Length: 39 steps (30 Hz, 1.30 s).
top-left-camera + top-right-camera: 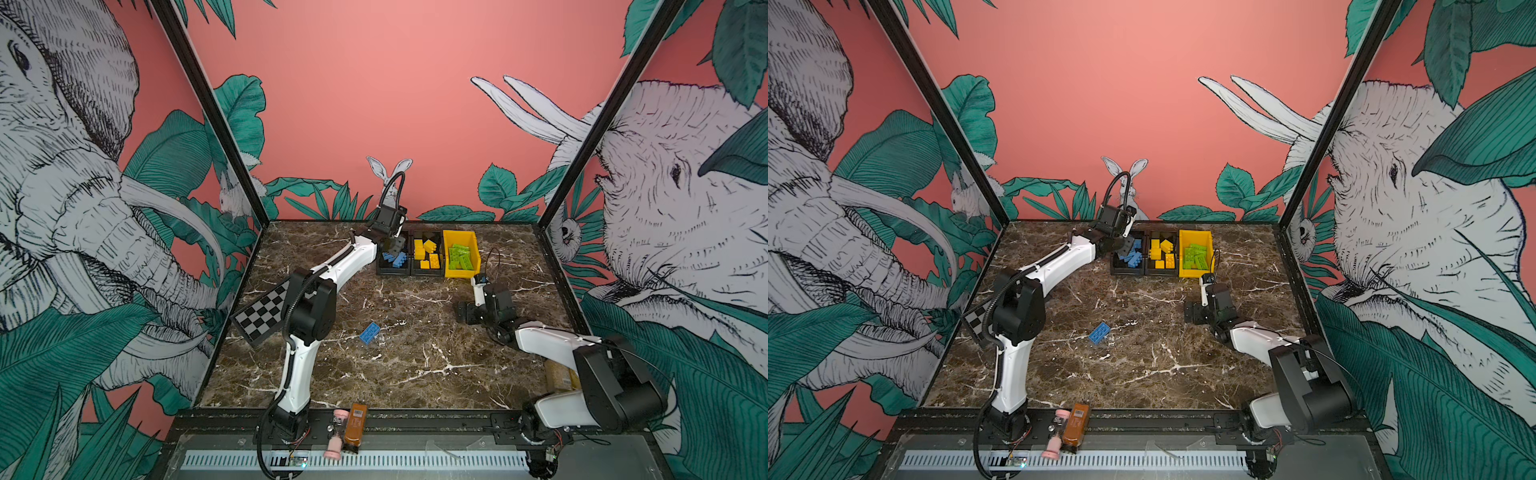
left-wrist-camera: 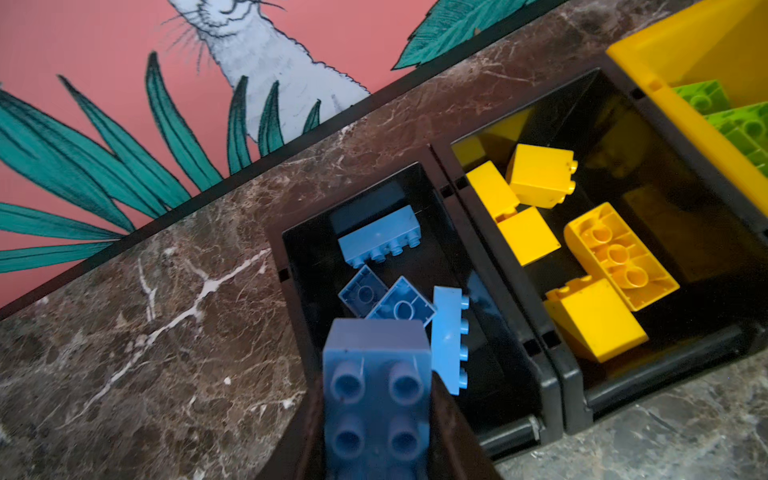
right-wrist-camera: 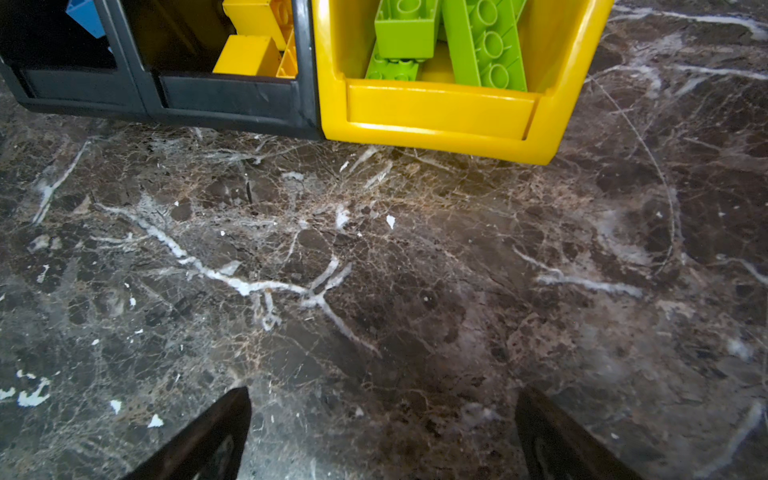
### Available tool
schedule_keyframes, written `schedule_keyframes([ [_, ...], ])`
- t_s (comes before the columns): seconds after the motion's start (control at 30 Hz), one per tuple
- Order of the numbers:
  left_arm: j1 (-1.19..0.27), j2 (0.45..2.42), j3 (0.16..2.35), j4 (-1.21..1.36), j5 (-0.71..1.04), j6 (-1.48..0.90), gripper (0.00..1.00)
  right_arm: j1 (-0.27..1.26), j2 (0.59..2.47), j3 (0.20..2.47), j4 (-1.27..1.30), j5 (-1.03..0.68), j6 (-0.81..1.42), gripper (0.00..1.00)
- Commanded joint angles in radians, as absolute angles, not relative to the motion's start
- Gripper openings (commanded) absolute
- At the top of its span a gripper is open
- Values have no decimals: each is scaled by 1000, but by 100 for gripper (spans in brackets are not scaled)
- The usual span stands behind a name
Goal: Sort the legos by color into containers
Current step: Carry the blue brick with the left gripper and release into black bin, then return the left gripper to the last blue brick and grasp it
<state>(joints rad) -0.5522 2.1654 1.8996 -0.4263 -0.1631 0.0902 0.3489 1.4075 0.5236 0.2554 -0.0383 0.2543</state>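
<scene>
Three containers stand in a row at the back of the marble table. The left black bin point(image 1: 390, 272) holds blue legos point(image 2: 380, 237). The middle black bin point(image 1: 426, 272) holds yellow legos point(image 2: 540, 180). The yellow bin point(image 1: 459, 272) holds lime green legos point(image 3: 484, 41). My left gripper point(image 2: 376, 415) hovers over the left black bin, shut on a blue brick point(image 2: 376, 365) with its studs facing the camera. One loose blue brick point(image 1: 369, 333) lies on the table's middle. My right gripper point(image 3: 384, 399) stands open and empty over bare marble in front of the yellow bin.
A black-and-white checkerboard point(image 1: 262, 311) leans at the table's left edge behind the left arm. A brown bottle point(image 1: 355, 428) and a pink item point(image 1: 336, 436) lie on the front rail. A tan object point(image 1: 557, 374) sits behind the right arm.
</scene>
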Motion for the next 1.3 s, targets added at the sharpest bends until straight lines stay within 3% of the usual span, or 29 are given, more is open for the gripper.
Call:
schedule_keyframes([
  [0.0, -548, 2199, 1990, -435, -126, 128, 30, 346, 1417, 552, 258, -36, 246, 98],
  [0.27, -522, 2322, 2140, -487, -67, 124, 34, 347, 1414, 549, 259, -38, 245, 98],
  [0.5, -520, 2337, 2154, -495, -41, 132, 64, 347, 1417, 551, 259, -50, 242, 98],
  [0.7, -520, 2260, 2118, -517, -43, 143, 69, 347, 1418, 551, 255, -52, 240, 98],
  [1.03, -520, 1852, 1614, -556, -69, 45, 78, 346, 1419, 552, 257, -53, 242, 98],
  [1.27, -615, 1625, 1280, -655, -132, -15, 79, 347, 1423, 554, 265, -72, 243, 98],
])
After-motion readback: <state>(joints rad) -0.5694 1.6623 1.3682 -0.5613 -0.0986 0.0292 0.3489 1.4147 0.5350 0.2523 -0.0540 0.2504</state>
